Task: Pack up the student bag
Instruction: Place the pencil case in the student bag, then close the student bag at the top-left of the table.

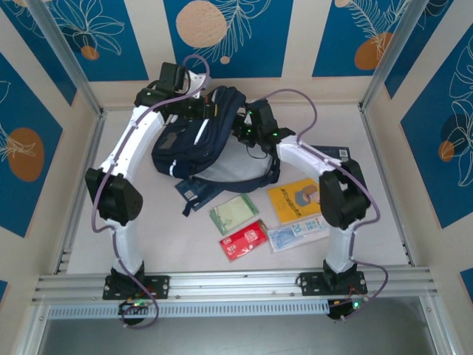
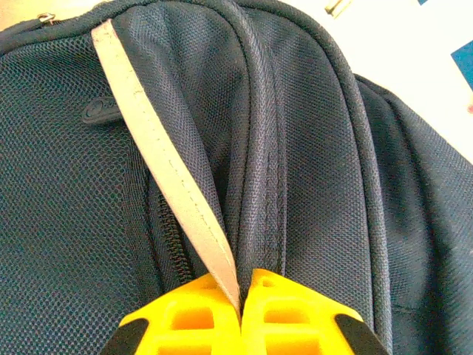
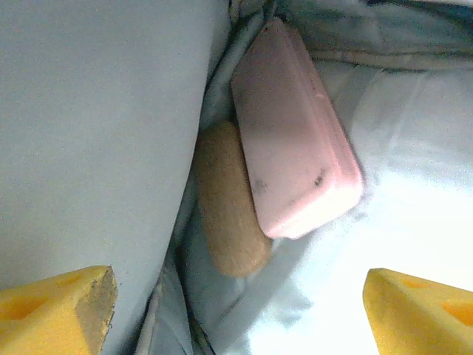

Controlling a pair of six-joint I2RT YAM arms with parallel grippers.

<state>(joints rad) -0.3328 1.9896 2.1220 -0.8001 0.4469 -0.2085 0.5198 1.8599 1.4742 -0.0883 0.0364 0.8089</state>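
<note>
Student bag (image 1: pixel 194 144) is lying at the far middle of the worktop (image 1: pixel 170 229). My left end effector (image 2: pixel 240 292) is pinching its white stripe (image 2: pixel 161 170) tight; my right end effector (image 3: pixel 240 310) is hovering inside it, spread wide and gripping nothing, facing a pink block (image 3: pixel 295 126) and tan oval (image 3: pixel 229 207).

White desk (image 1: pixel 148 222) w/ metal rails (image 1: pixel 236 282) along near edge. Walls (image 1: pixel 292 44) stand on 3 sides, behind left gripper (image 1: pixel 211 111) & off to both sides: cream w/ big blue panels (image 1: pixel 244 52), orange circles (image 1: pixel 201 24), white leaves. Bright, even light.
</note>
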